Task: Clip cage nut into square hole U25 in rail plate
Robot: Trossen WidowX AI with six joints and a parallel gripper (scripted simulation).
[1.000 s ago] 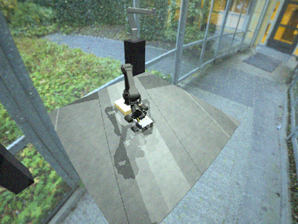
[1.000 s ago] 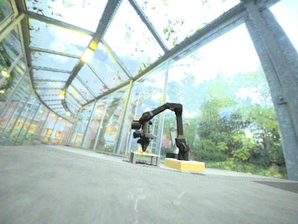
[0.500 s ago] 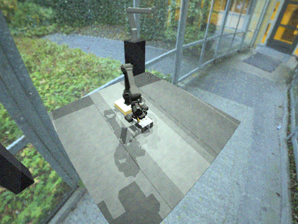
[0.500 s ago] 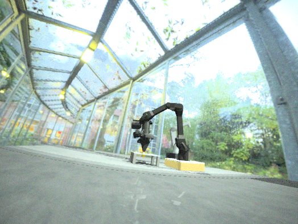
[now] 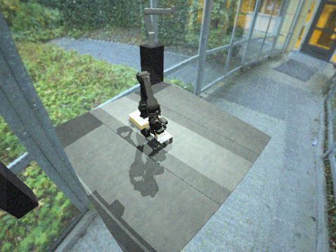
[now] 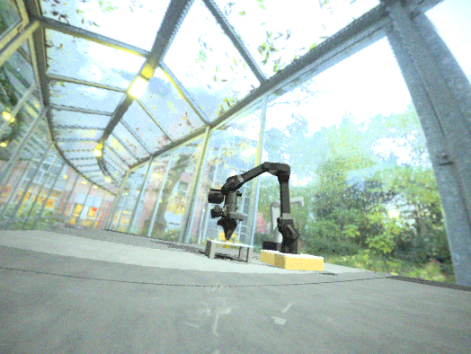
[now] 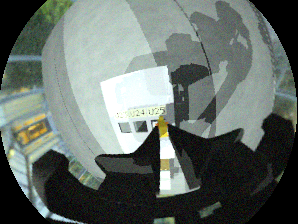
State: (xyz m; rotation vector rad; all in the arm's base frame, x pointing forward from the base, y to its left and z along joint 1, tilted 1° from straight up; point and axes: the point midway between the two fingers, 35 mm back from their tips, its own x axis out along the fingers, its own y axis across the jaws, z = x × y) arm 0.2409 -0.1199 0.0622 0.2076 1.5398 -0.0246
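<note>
The white rail plate point(image 5: 166, 138) point(image 6: 243, 245) point(image 7: 135, 92) stands raised on two grey legs. In the wrist view its labels U24 and U25 are readable, with dark square holes below; the U25 hole is mostly hidden by the fingertips and the nut. My gripper point(image 6: 227, 238) point(image 7: 162, 127) points down, shut on the small yellow cage nut point(image 7: 163, 128). The fingertips are just over the plate beside the U25 label. A bit of yellow shows at plate level under the tips in the exterior view. Whether the wings are in the hole cannot be told.
A yellow block with a white top point(image 5: 135, 120) point(image 6: 301, 261) lies beside the arm's base. The arm reaches past it. Dark shadows of the arm fall across the table point(image 5: 194, 211) beside the plate.
</note>
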